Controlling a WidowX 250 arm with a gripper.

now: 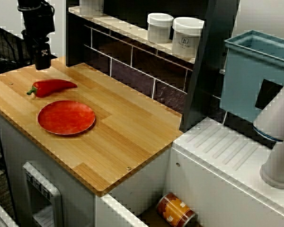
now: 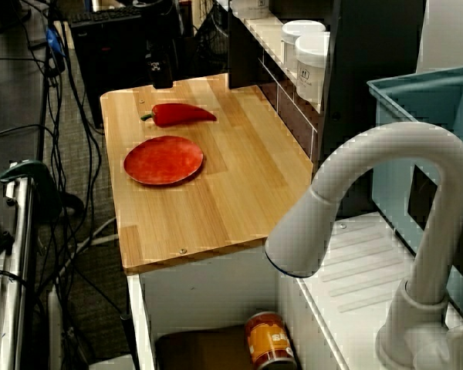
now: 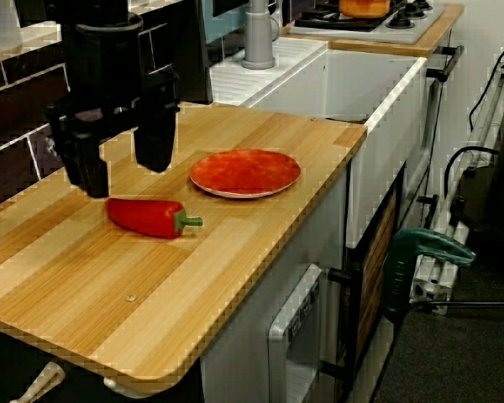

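White faucet (image 2: 386, 154) loomed closest, can (image 2: 268, 339) in sink (image 2: 208, 301) below. Gripper (image 3: 123, 176) hung close above red pepper (image 3: 147, 216), jaws apart, empty. Pepper not yet grasped, lay on wooden counter (image 3: 235, 252) just beside bare red plate (image 3: 245, 172). Tiled backsplash (image 1: 132, 71), jars (image 1: 187, 38) on shelf (image 1: 128, 29), teal bin (image 1: 246, 75), cables (image 2: 31, 254) on floor (image 2: 85, 254).

I see my black arm (image 3: 101, 50) standing upright at the far left, its pincer (image 3: 122, 168) pointing straight down with both fingers (image 3: 155, 147) spread well apart.
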